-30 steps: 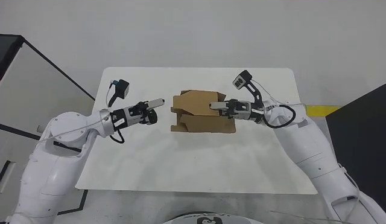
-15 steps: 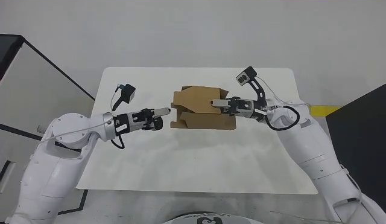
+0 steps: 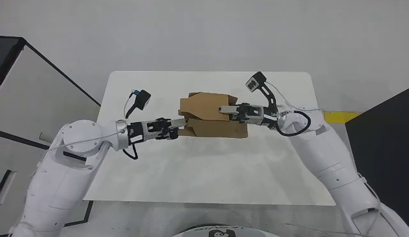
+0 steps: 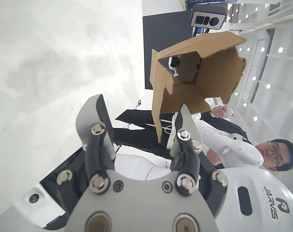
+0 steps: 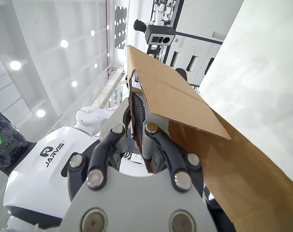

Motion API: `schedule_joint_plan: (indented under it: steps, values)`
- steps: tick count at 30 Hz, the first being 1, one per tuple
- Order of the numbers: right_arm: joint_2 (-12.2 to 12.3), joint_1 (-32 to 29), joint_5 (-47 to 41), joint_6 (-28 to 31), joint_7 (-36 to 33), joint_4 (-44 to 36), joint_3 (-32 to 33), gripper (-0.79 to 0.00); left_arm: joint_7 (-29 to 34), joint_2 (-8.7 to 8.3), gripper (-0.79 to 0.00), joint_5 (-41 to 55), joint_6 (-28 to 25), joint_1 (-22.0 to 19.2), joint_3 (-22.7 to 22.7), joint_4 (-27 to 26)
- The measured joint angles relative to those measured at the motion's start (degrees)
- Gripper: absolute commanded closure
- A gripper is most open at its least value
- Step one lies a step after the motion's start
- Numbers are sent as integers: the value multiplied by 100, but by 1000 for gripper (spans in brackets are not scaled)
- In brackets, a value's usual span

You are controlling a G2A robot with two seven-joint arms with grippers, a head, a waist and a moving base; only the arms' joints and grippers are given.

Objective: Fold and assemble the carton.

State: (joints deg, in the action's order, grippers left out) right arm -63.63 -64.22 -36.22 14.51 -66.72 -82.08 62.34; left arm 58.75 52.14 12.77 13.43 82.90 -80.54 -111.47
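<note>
Table (image 3: 268,173), white, with both arms in over it from opposite sides.

Left side: the left gripper (image 3: 179,125) is seen at the carton's left, near corner. In the left wrist view its fingers (image 4: 101,114) are spread wide and nothing is held. A loose flap (image 4: 158,97) of the carton hangs down into the gap, much closer to one finger than to the other. Whether that finger touches the card cannot be told.

Middle: the carton (image 3: 211,106), brown and only part-formed, is found about mid-table, with its long axis running across from one gripper toward the other. Its left end is open; the hollow inside and the unfolded end flaps are shown in the left wrist view. Whether its underside rests on the table or is lifted clear cannot be told.

Right side: the right gripper (image 3: 223,110) is laid in over the carton's top from the right. In its own wrist view the pads (image 5: 137,112) are clamped tight on a thin edge of card, so the carton is taken to be steadied by this arm.

Relation that matters: the open end faces the left gripper, directly ahead of its fingertips, and the flap edge lies roughly in line with the gap. The left arm is judged the nearer to the unfolded flaps. A short advance is judged enough for the flap to be caught or pushed inward. A skewed fold is risked if the card slips off the near finger.
</note>
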Motion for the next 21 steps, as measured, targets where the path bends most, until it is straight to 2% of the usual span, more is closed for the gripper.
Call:
schedule_joint_plan:
  steps: [4, 5, 8, 14, 16, 21]
  values:
    - [-13, 33, 36, 16, -17, 27, -32, 0, -54, 3, -443, -6, 42, -50, 61, 11]
    - [-14, 37, 49, 12, -16, 31, -36, 0, -49, 2, -400, -6, 43, -56, 65, 12]
    - [-16, 50, 119, 2, -3, 46, -43, 0, -20, -5, -339, -45, 57, -75, 91, 5]
    - [-16, 74, 326, -80, 72, 51, -66, 0, -39, -16, -259, -296, 98, -109, 202, -38]
    - [-19, 76, 330, -115, 77, 55, -74, 0, -48, -16, -182, -306, 104, -123, 229, -38]
    - [-26, 89, 285, -137, -31, 92, -96, 0, -101, -15, -58, -249, 120, -156, 248, 4]
